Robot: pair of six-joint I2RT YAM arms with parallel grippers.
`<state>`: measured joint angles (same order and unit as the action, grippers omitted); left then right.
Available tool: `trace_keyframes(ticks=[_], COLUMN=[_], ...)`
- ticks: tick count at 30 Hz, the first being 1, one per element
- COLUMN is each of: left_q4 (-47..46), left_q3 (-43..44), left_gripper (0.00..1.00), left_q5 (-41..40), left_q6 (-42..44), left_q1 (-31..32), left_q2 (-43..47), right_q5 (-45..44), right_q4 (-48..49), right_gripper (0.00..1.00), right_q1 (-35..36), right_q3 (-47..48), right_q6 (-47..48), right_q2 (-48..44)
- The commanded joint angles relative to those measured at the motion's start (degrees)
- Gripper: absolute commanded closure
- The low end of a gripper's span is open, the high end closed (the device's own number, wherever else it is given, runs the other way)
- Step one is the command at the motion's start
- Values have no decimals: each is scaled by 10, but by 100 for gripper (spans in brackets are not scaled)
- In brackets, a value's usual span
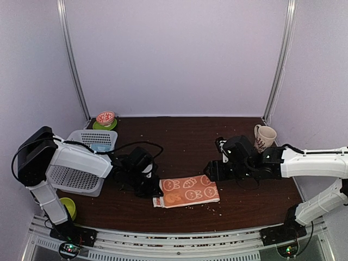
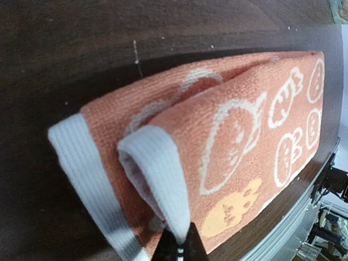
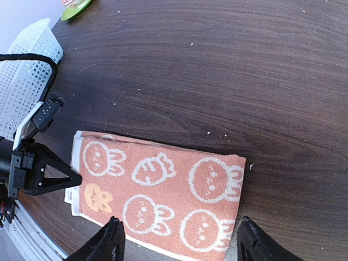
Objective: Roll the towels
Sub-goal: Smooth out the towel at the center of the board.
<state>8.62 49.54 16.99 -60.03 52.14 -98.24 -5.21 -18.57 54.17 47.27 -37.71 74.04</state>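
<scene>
One towel (image 1: 189,191) lies folded on the dark table, orange with white rabbit and carrot prints and a white hem. In the left wrist view the towel (image 2: 244,136) fills the frame, and my left gripper (image 2: 178,244) is shut on the white hem (image 2: 157,174) of its upper layer at the left end. From above, the left gripper (image 1: 148,187) sits at the towel's left edge. My right gripper (image 1: 212,171) hovers open over the right end. The towel (image 3: 163,190) lies between and below the spread fingers of the right gripper (image 3: 179,239). The other towel cannot be made out for sure.
A white mesh basket (image 1: 81,163) stands at the left with something pale blue (image 1: 99,147) inside. A pink bowl on a green plate (image 1: 105,118) sits behind it. A printed mug (image 1: 264,137) stands at the right. A green item (image 1: 68,206) lies near the left arm's base.
</scene>
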Motion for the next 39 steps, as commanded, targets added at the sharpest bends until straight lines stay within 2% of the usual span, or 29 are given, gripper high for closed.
trace_keyframes(ticks=[1, 9, 18, 32, 39], left_q4=[27, 68, 114, 124, 134], left_q3=[26, 54, 56, 36, 36], left_gripper=[100, 100, 100, 100, 100], left_q5=[-26, -39, -66, -79, -91], left_q6=[16, 30, 33, 44, 53], left_q1=[0, 0, -1, -16, -20], left_q2=[33, 68, 65, 49, 35], right_q5=[-14, -17, -9, 46, 94], right_q4=[0, 0, 7, 14, 34], right_gripper=[29, 29, 30, 33, 43], right_q1=[-4, -5, -6, -5, -5], right_q3=[-12, -18, -29, -22, -12], right_q6=[-2, -3, -9, -31, -29], right_q2=[-18, -23, -19, 57, 94])
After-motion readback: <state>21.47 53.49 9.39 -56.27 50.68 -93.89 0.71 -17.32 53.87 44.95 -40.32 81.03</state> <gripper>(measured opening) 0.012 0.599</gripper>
